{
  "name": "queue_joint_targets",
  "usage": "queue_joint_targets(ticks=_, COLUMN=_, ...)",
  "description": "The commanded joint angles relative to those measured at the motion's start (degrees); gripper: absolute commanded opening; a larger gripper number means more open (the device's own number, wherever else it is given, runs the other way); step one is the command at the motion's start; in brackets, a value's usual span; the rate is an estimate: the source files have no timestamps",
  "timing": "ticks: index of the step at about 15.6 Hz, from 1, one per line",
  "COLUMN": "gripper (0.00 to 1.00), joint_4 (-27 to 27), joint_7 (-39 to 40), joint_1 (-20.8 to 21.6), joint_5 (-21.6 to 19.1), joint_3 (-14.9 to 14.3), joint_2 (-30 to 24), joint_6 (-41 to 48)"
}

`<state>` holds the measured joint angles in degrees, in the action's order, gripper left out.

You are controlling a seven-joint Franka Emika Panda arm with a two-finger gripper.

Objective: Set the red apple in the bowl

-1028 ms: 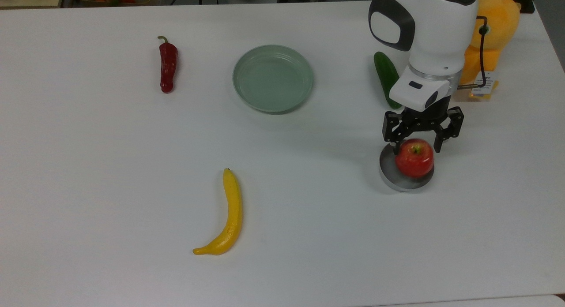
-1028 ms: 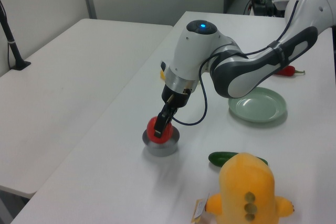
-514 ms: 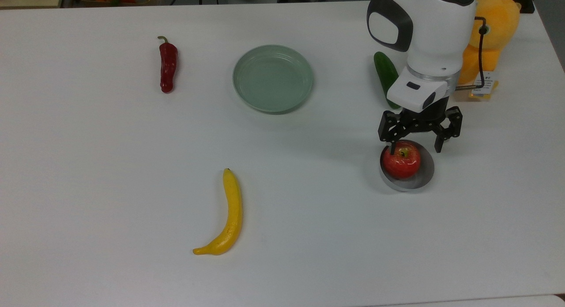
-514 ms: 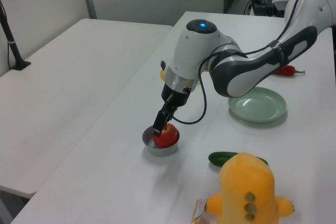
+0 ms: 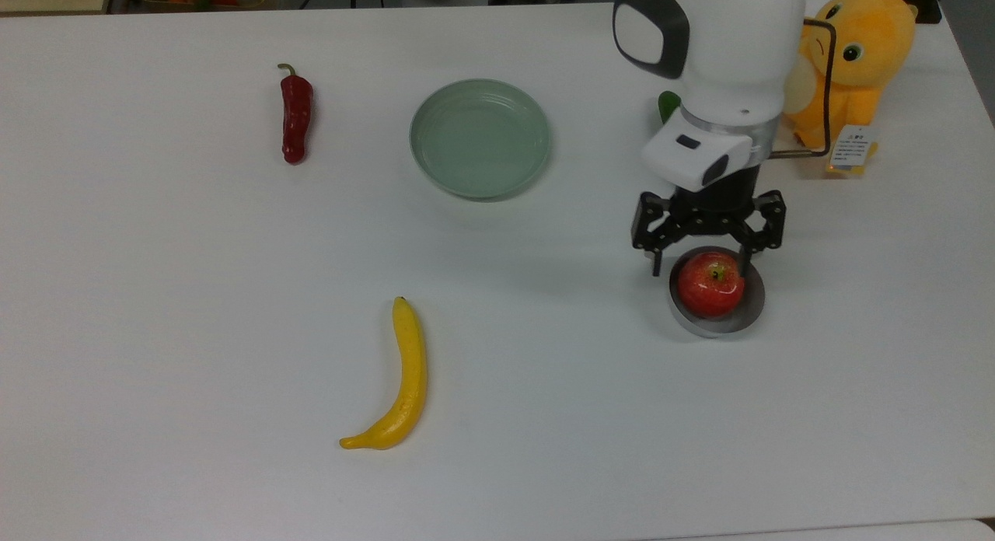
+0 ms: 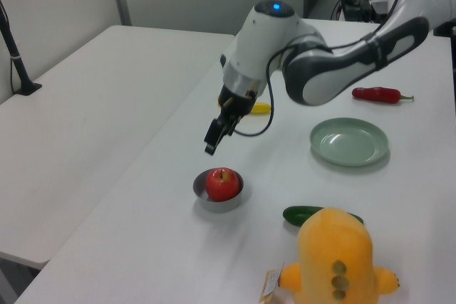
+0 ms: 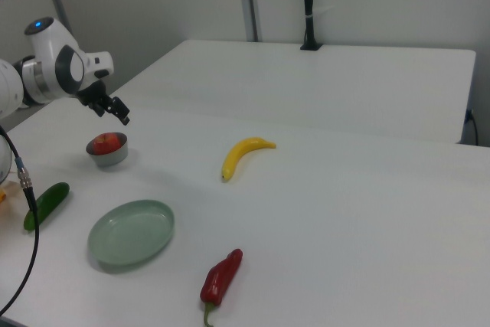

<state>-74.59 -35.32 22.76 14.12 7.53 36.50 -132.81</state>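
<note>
So closest to you in the top view there's one smooth, curved yellow banana [image 5: 396, 382] lying flat on the matte white table [image 5: 194, 331]. Past it, on the top view's right, the one round glossy red apple [image 5: 710, 284] with yellowish speckles sits inside the small round grey bowl [image 5: 719, 320], stem dimple up, walls low and straight. Your black two-finger gripper [image 5: 706, 264] hangs above the apple with its fingers spread wide, wider than the apple, gripping nothing; the left view shows it clear of the fruit. Further back: one shallow pale green plate [image 5: 480, 137] with ringed ridges, one long wrinkly dark red chili pepper [image 5: 295, 118], one dark green cucumber [image 6: 308, 214] mostly behind the arm, and one fuzzy orange plush toy [image 5: 855, 63] with a paper tag.
</note>
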Motion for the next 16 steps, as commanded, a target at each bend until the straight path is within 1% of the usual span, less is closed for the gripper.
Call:
queue_joint_targets(ticks=1, gripper=1.00, joint_4=-8.1, joint_7=0.0, joint_1=-3.0, joint_5=0.9, joint_3=-0.1, joint_2=-9.0, joint_6=5.0)
queue_joint_targets(ticks=4, gripper=1.00, joint_4=-11.9, joint_7=7.1, joint_1=-5.2, joint_5=-0.1, joint_3=-0.1, joint_2=-14.1, joint_6=10.3)
queue_joint_targets(ticks=6, gripper=1.00, joint_4=-14.8, joint_7=11.9, joint_1=-6.9, joint_5=-1.5, joint_3=-0.1, joint_2=-17.4, joint_6=14.6)
queue_joint_targets(ticks=8, gripper=1.00, joint_4=-17.9, joint_7=14.6, joint_1=-7.9, joint_5=-2.9, joint_3=-0.3, joint_2=-20.3, joint_6=17.7)
queue_joint_targets(ticks=11, gripper=1.00, joint_4=-21.7, joint_7=14.8, joint_1=-9.7, joint_5=-3.0, joint_3=-0.6, joint_2=-23.8, joint_6=23.6)
queue_joint_targets(ticks=13, gripper=1.00, joint_4=-23.5, joint_7=14.7, joint_1=-11.6, joint_5=-3.1, joint_3=-0.7, joint_2=-26.6, joint_6=25.0)
queue_joint_targets(ticks=14, gripper=1.00, joint_4=-24.2, joint_7=14.7, joint_1=-12.4, joint_5=-3.7, joint_3=-0.7, joint_2=-28.0, joint_6=25.0)
queue_joint_targets(ticks=16, gripper=1.00, joint_4=-25.2, joint_7=15.4, joint_1=-14.5, joint_5=-6.8, joint_3=-1.0, joint_2=-31.0, joint_6=25.0)
